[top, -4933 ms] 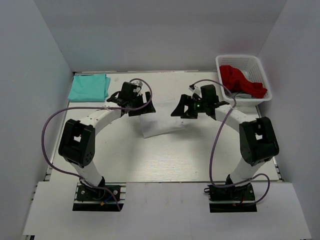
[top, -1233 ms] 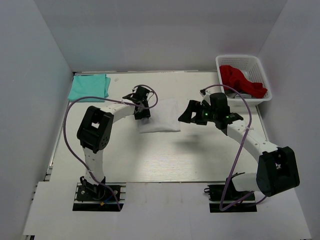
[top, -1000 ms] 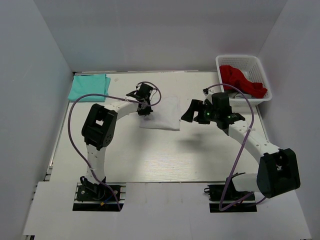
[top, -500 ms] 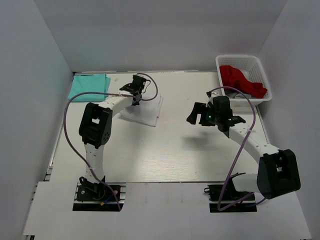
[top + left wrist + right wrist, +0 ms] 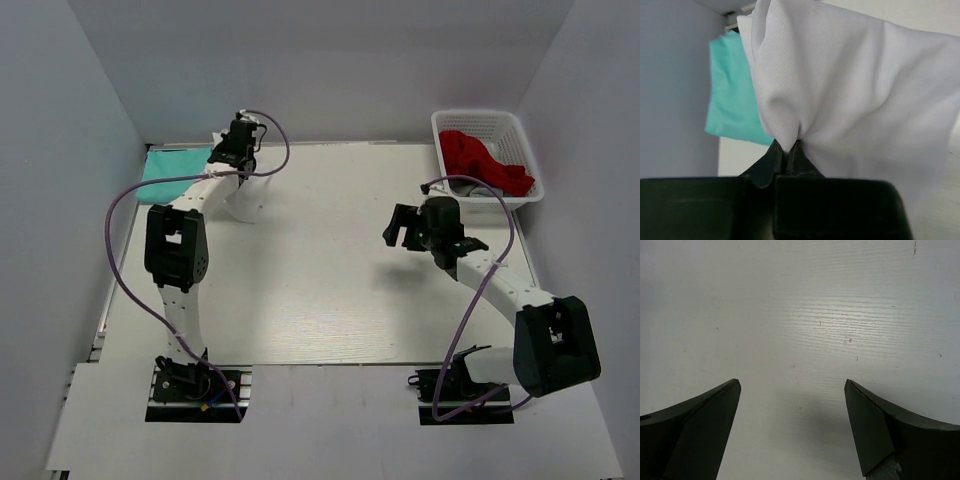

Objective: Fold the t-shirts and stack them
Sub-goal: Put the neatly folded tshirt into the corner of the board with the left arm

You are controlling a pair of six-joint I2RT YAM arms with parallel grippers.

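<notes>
My left gripper [image 5: 788, 147] is fully closed on a bunched fold of the white shirt [image 5: 855, 95]. The cloth is lifted and hangs from the pinch, draping toward 6 o'clock in the top view at the far left of the table [image 5: 330, 290]; whether its lower edge touches the surface cannot be determined. The teal shirt [image 5: 172, 175] lies folded flat in the far-left corner, just beside the left gripper at about 8 o'clock, its longer side running roughly 9 to 3. The left arm is by far the nearer. Stacking, in my judgement, calls for a short shift toward 10 o'clock, then lowering. My right gripper [image 5: 792, 385] is wide open and holds nothing, hovering over bare table, well apart from both shirts. A basket [image 5: 490, 114] with red cloth [image 5: 480, 160] stands at its 2 o'clock.
</notes>
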